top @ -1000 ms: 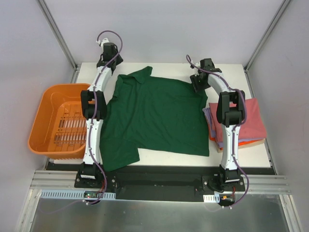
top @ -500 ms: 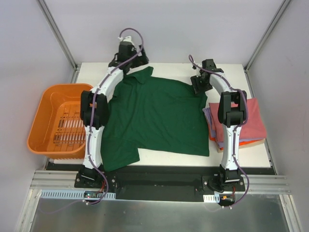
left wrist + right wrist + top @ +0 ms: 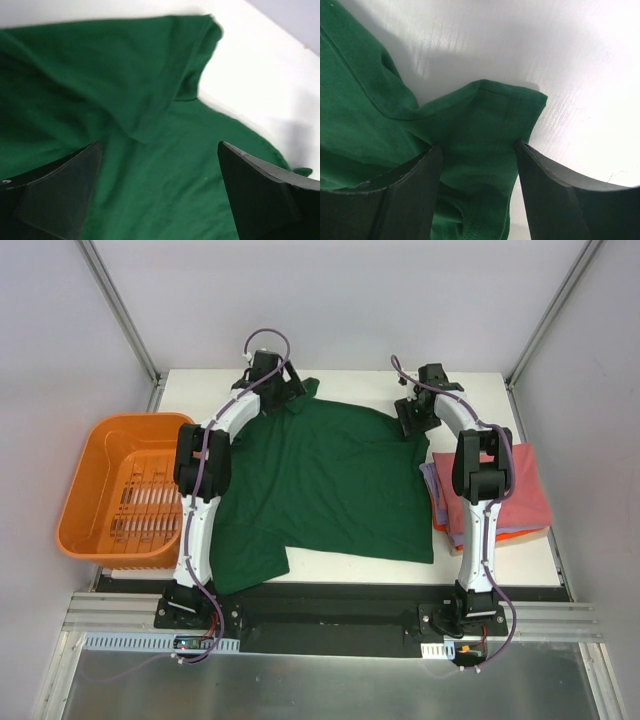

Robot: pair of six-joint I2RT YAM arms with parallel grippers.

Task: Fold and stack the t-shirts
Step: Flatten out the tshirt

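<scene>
From above, the green shirt (image 3: 330,480) lies spread flat over the middle of the white bench (image 3: 360,382), its collar (image 3: 305,392) at the far left and its hem along the right edge. The left end effector (image 3: 278,388) hangs over the far sleeve, at the far left corner of the shirt. The right end effector (image 3: 412,420) is down at the shirt's far right hem corner. The folded shirts (image 3: 530,490) sit in a stack on the right of the bench, just beside the green shirt's right edge. The top one is pink-red, with lavender and orange edges showing beneath it. An orange basket (image 3: 115,490) stands off the bench's left side.

In the left wrist view, the two dark fingers (image 3: 55,195) stand spread wide above green cloth, with nothing gripped between them. A fold (image 3: 145,100) of the shirt lies ahead of them, with white bench beyond on the right.

In the right wrist view, the fingers (image 3: 555,195) are apart, one on each side of the hem corner. The corner lies rumpled on the bench, its hemmed end pointing away; the cloth is not pinched.
</scene>
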